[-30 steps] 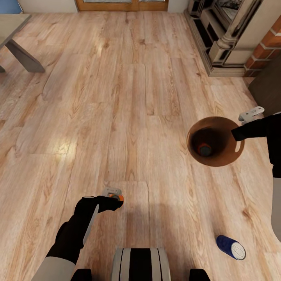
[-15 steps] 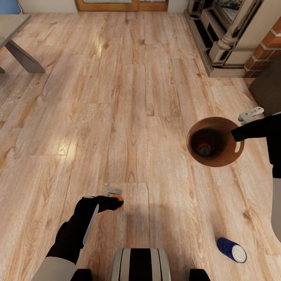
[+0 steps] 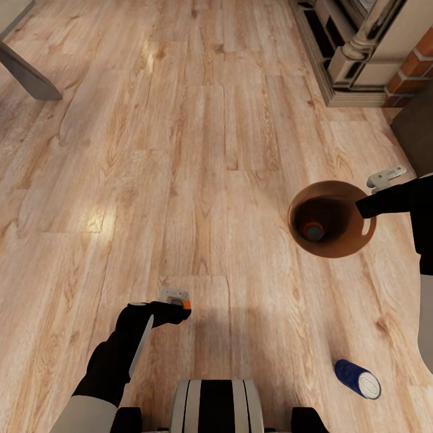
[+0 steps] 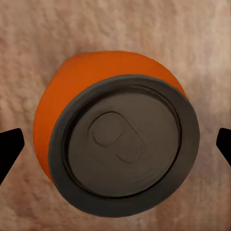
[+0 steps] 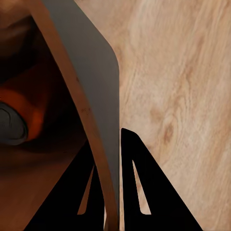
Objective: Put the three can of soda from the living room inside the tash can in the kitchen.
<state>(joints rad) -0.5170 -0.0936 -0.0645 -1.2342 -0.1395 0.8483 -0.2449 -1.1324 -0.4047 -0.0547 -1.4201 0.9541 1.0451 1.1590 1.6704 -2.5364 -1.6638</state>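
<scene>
L gripper (image 3: pixel 178 299) over an orange can (image 4: pixel 115 132), R gripper (image 5: pixel 113 183) pinching the trash can (image 3: pixel 355 237) rim.

L jaws spread wide w/ the upright orange can between them, tips not touching it. R jaws clenched on the bin wall; 2nd orange can (image 3: pixel 313 231) lies inside. Blue can (image 3: pixel 357 379) upright on the wood floor (image 3: pixel 204 150), near right, well apart from both grippers.
</scene>
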